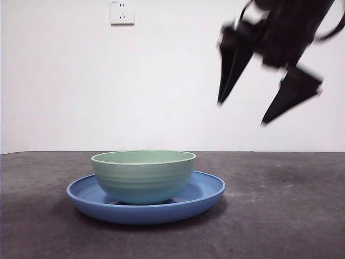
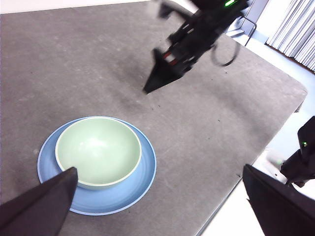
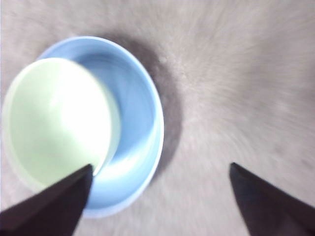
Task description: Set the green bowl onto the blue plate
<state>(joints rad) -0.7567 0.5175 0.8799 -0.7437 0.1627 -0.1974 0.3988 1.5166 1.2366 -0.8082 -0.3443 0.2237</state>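
This looks like a bare robot test room or lab rather than a home. A plain white wall (image 1: pixel 161 81) fills the upper part of the front view, unadorned apart from a white electrical wall socket (image 1: pixel 122 12) at the upper left. The work surface is a dark grey felt-like tabletop (image 2: pixel 98 64) with a rounded corner, carrying only one dish set. At the upper right of the left wrist view, beyond the table's edge, hang pale pleated curtains (image 2: pixel 295 29) beside a dark metal frame (image 2: pixel 248 29) over a light floor.
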